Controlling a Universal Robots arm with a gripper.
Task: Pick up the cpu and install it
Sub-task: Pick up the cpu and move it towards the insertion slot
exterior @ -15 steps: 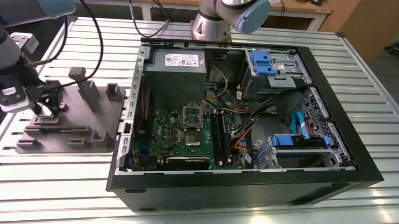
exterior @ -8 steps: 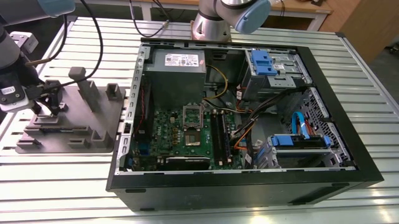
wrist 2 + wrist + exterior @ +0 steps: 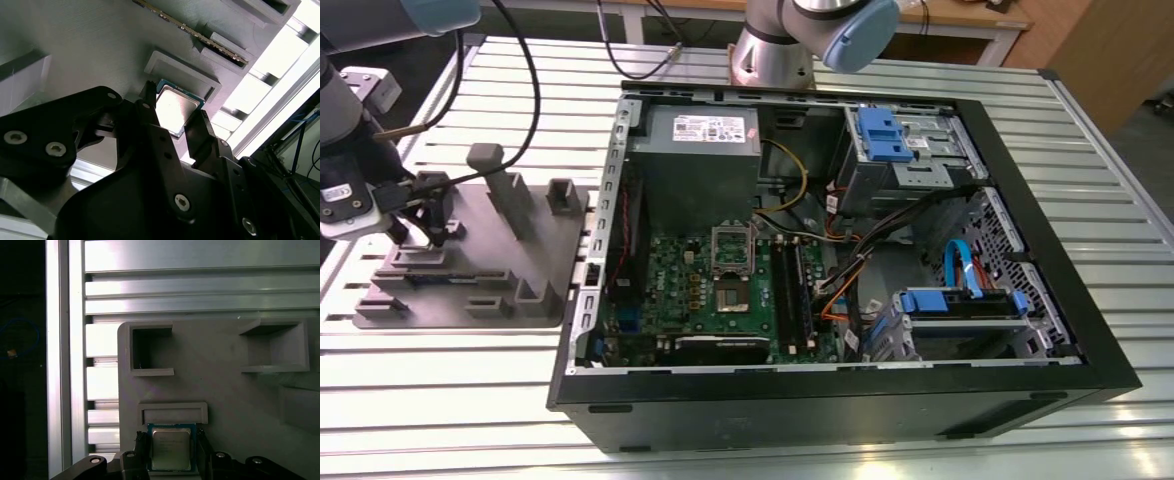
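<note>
Gripper: gripper (image 3: 420, 236) low over the fixture tray at the exterior view's left; black fingers (image 3: 202, 452) clenched against two opposite edges of the cpu.
Task item: the cpu (image 3: 171, 450), silver lid in a blue-green border, between the fingers in both wrist views (image 3: 174, 107), just beside a low raised rim (image 3: 172, 412) of the tray. Whether it is lifted off the tray cannot be told.
Container 1: fixture tray (image 3: 554, 255), grey, moulded. Contents: upright posts, two open-sided square pockets (image 3: 150, 350), and a thin card (image 3: 200, 37) standing on edge in a slot.
Container 2: computer case (image 3: 854, 405), black, lying open-side up, centre to right of the exterior view. Contents: green motherboard (image 3: 674, 290) in the lower left part, socket (image 3: 730, 293) at its middle, long black RAM slots (image 3: 787, 285) just beside the socket, grey power supply (image 3: 700, 150) above the board, blue-fronted drive cages (image 3: 901, 140) at upper right and lower right, and loose cables (image 3: 854, 270) crossing between board and cages.
Support: slatted aluminium table (image 3: 454, 400) under tray and case.
Edges: the tray's right edge lies just beside the case's left wall; the tray's rounded corner (image 3: 122, 330) is near the table's outer rail.
Open room: bare slats in front of tray and case; the case's top side is open above the socket.
Background: arm base (image 3: 774, 50) behind the case, top centre.
</note>
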